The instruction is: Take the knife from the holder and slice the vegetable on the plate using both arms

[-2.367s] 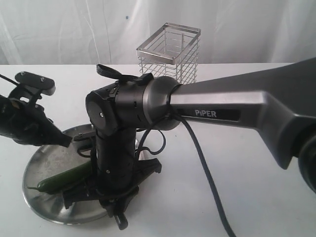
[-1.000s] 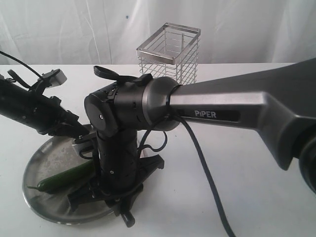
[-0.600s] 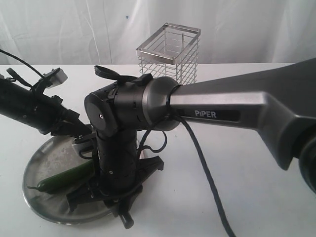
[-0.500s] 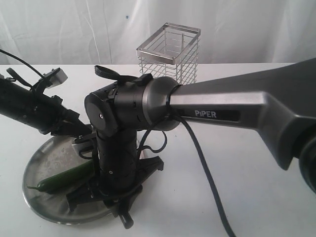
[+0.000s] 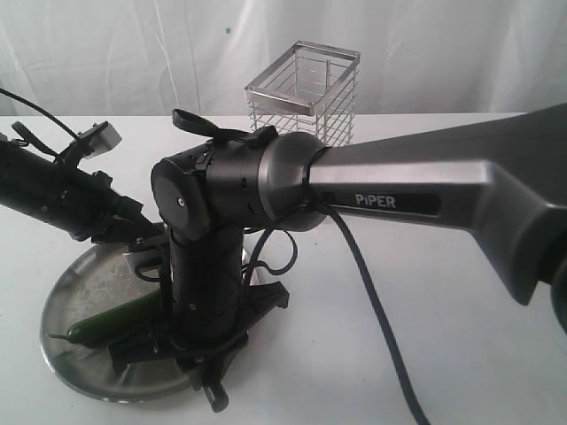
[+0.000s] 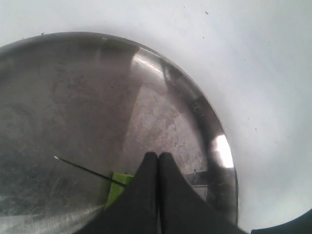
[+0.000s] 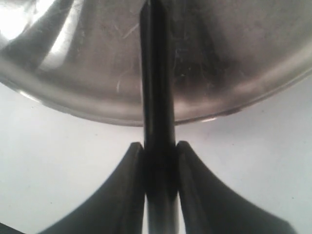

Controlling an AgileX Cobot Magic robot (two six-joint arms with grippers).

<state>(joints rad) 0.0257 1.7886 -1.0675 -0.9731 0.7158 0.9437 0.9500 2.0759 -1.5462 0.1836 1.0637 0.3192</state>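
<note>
The plate (image 5: 75, 279) lies at the front left with the dark green vegetable (image 5: 106, 322) on it. The right arm (image 5: 205, 283) stands over the plate's near side and hides part of both. My right gripper (image 7: 158, 146) is shut on the knife's black handle, and the knife (image 7: 156, 73) reaches past the rim over the plate (image 7: 234, 58). My left gripper (image 6: 158, 156) is shut with nothing between its fingers, low over the plate (image 6: 73, 97). A bright green bit (image 6: 116, 187) with the knife's thin blade across it shows beside those fingers. The wire holder (image 5: 306, 93) stands at the back.
The right arm's grey "PiPER" link (image 5: 425, 199) spans the right half of the exterior view, with a black cable (image 5: 376, 319) hanging from it. The left arm (image 5: 53, 195) reaches in from the left edge. White table (image 5: 443, 372) surrounds the plate; white curtain behind.
The left arm swung over to the plate's far side, then stayed still. In the last half second the right arm's wrist and gripper rose slightly over the plate.
</note>
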